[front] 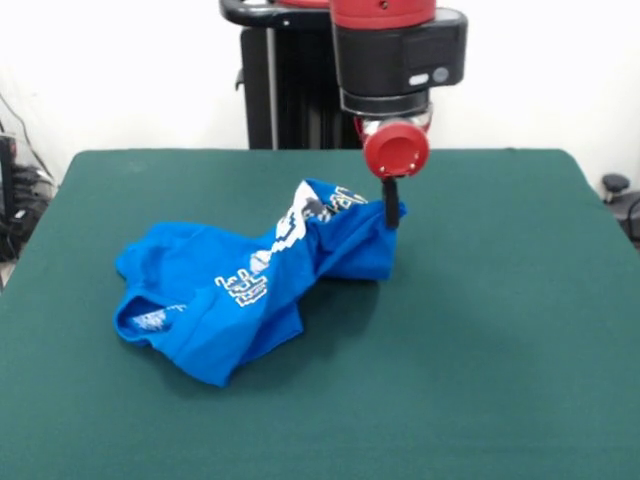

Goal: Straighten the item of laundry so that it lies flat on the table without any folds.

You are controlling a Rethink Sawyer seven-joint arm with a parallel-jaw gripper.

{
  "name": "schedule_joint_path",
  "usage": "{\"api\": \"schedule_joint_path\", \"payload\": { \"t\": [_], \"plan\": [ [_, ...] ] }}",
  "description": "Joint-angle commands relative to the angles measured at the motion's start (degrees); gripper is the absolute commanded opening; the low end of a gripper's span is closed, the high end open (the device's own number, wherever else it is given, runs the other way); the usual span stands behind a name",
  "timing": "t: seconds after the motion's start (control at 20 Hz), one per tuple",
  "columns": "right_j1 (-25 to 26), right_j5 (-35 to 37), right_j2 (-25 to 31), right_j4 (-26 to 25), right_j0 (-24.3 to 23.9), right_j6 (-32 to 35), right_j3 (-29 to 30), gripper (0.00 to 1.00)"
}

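White print on T-shirt (255, 285) unreadable

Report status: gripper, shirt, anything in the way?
Gripper shut on T-shirt, one end raised. Shirt bunched and twisted, not flat. Table otherwise unobstructed.

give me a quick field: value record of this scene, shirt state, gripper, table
item: blue T-shirt with white print
shirt state: crumpled and twisted, many folds, not flat
raised part: one end lifted off the table at the gripper, the rest lying bunched on the cloth
gripper: dark fingers shut on the shirt's raised edge, under the red wrist disc
arm: comes down from above, red and black
table: dark green cloth, far larger than the shirt
shirt position: left of the table's middle in the front view
task status: not done
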Motion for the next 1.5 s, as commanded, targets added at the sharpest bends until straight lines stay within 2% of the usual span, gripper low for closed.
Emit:
{"api": "schedule_joint_path", "payload": {
  "t": [0.05,0.2,0.3,0.5,0.85,1.15,1.3,1.5],
  "plan": [
    [-3.63,15.65,-0.02,-2.97,5.22,13.97,0.09,0.0],
    [-5.51,28.53,-9.11,-9.72,9.78,18.89,-6.7,0.0],
    [-4.44,34.96,-14.5,-12.88,12.7,21.49,-11.36,0.0],
    [-1.02,38.06,-19.58,-14.73,15.18,24.03,-15.77,0.0],
    [1.71,33.6,-19.1,-12.1,15.71,22.58,-14.54,0.0],
    [5.19,26.38,-15.44,-8.16,15.47,23.23,-13.66,0.0],
    [4.86,24.75,-12.01,-4.41,14.24,22.35,-12.33,0.0],
    [3.32,25.96,-8.26,-0.16,12.97,19.69,-10.27,0.0]
  ]
}}
